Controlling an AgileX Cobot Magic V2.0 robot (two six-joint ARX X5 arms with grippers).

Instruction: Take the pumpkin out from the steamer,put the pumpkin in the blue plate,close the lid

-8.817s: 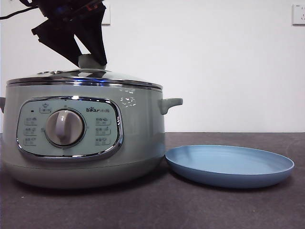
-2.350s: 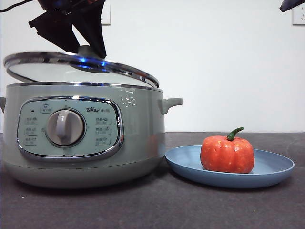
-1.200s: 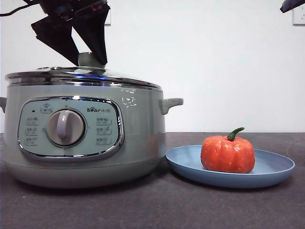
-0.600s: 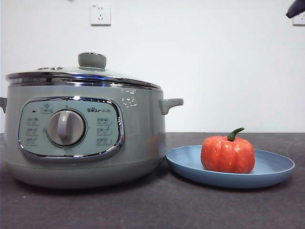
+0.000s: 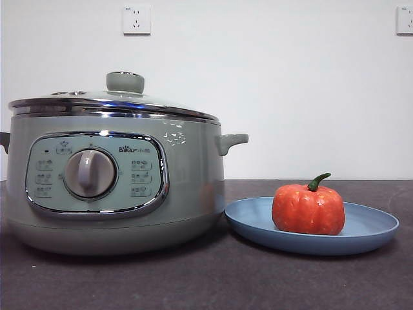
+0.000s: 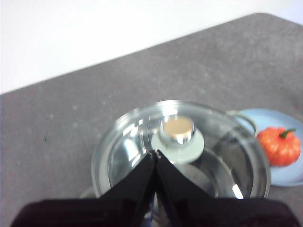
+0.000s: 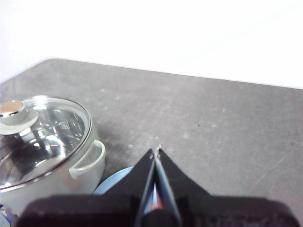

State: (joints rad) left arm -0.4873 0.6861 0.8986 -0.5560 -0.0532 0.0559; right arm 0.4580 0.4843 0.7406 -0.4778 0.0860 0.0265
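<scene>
The orange-red pumpkin (image 5: 308, 208) with its green stem rests in the blue plate (image 5: 368, 231), to the right of the steamer (image 5: 116, 177). The glass lid (image 5: 113, 103) sits flat on the steamer's chrome rim, knob up. No arm shows in the front view. From high above, the left wrist view looks down on the lid (image 6: 128, 146), its knob (image 6: 178, 129) and the pumpkin (image 6: 279, 145); my left gripper (image 6: 155, 152) is shut and holds nothing. My right gripper (image 7: 156, 149) is shut too, high over the plate (image 7: 113, 182), beside the steamer (image 7: 80, 163).
The dark grey table (image 5: 206, 284) stretches in front of the steamer and plate. A white wall stands behind with an outlet (image 5: 136, 19) above the steamer and another (image 5: 405, 19) at the far right.
The lid was lowered onto the steamer. The left gripper let go of the knob and rose out of the front view. The black tip at the top right has left too.
</scene>
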